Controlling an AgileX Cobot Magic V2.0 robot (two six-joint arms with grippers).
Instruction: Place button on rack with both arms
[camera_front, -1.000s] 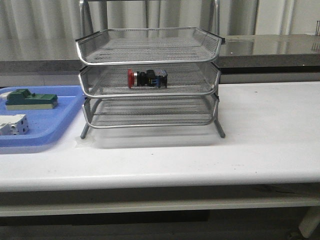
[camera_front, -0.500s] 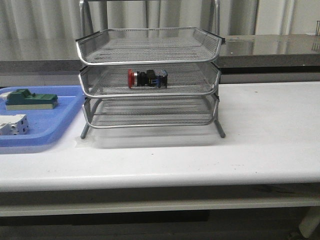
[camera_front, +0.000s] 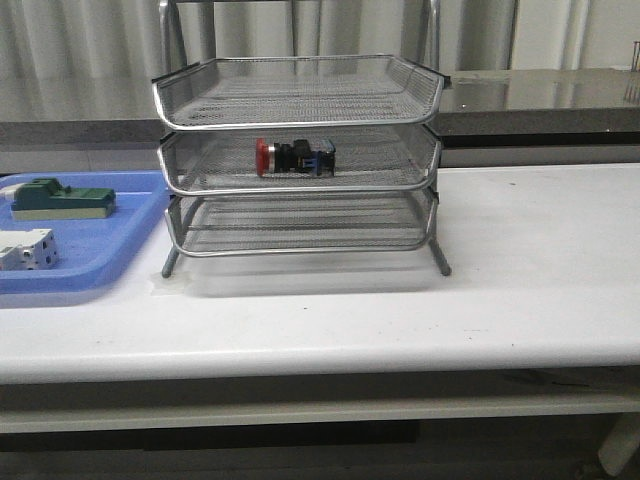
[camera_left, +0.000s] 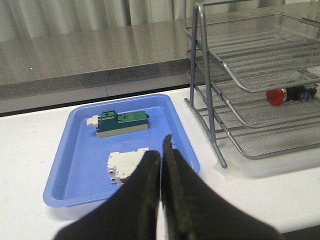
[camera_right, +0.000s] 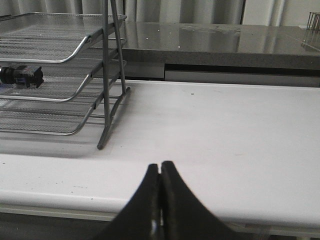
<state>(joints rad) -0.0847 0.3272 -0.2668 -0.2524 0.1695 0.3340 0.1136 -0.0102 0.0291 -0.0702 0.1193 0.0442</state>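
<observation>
The white surface (camera_front: 520, 260) stretches wide in front of me, with a dark grey ledge running along its far side. On it, a little left of centre, stands the rack (camera_front: 297, 160), three wire-mesh tiers on a thin metal frame, its legs resting on the surface. To the left of the rack, just beside it, lies a flat blue tray (camera_front: 90, 262) whose left part runs out of the front view.

My left end effector (camera_left: 161, 150) is held back short of the white surface, pointing level toward the tray, well apart from the rack, its two dark fingers pressed together with nothing between them. My right end effector (camera_right: 160, 167) is held back short of the front edge, pointing level toward the bare surface to the right of the rack, and its fingers are likewise together and hold nothing.

In the tray, a green block (camera_front: 60, 197) sits toward the far side and a white boxy part (camera_front: 25, 249) lies nearer, the two apart from each other.

The button (camera_front: 293, 157) lies on its side in the middle tier of the rack, roughly at the centre of the mesh floor. Its red cap points left, the black body follows, and the blue rear block faces right. Neither end effector touches it. The top and bottom tiers carry nothing that I can see.
</observation>
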